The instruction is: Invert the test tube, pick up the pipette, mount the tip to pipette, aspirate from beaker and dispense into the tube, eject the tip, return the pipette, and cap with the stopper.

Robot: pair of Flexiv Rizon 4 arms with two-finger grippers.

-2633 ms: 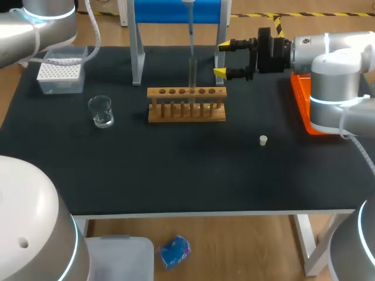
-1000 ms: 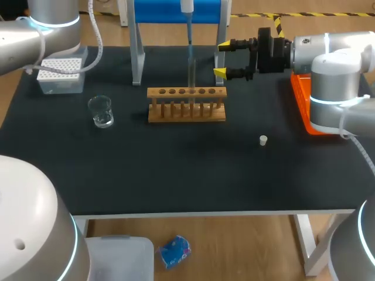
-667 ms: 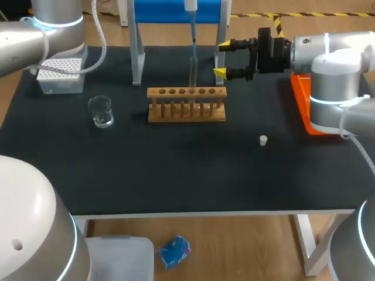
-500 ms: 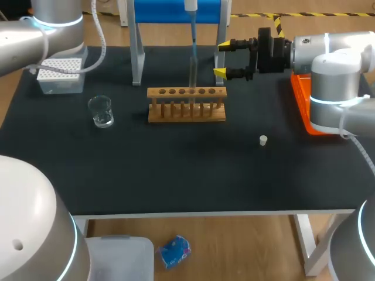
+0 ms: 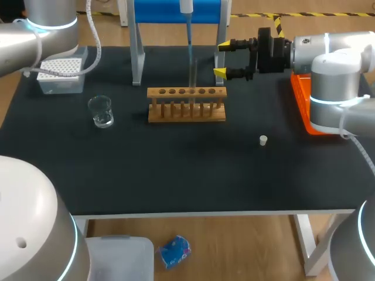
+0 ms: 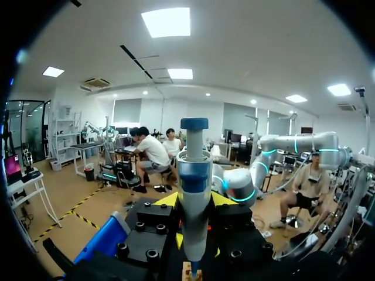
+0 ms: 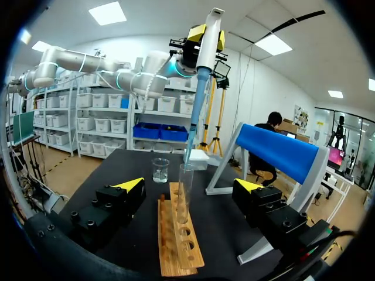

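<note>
My left arm (image 5: 44,23) swung right, then eased back, and ended up covering the tip box's (image 5: 58,79) back corner. The pipette (image 5: 186,7) came lower into view over the test tube (image 5: 191,76). It drifted right, then shifted back left in the last half second.

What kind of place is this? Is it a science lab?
Probably a robot science lab: a wooden test tube rack and a glass beaker stand on the table, and my left gripper holds a pipette above the rack.

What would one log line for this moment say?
left gripper: holding pipette upright, tip over test tube in rack | right gripper: open, near rack | stopper: loose on table
</note>
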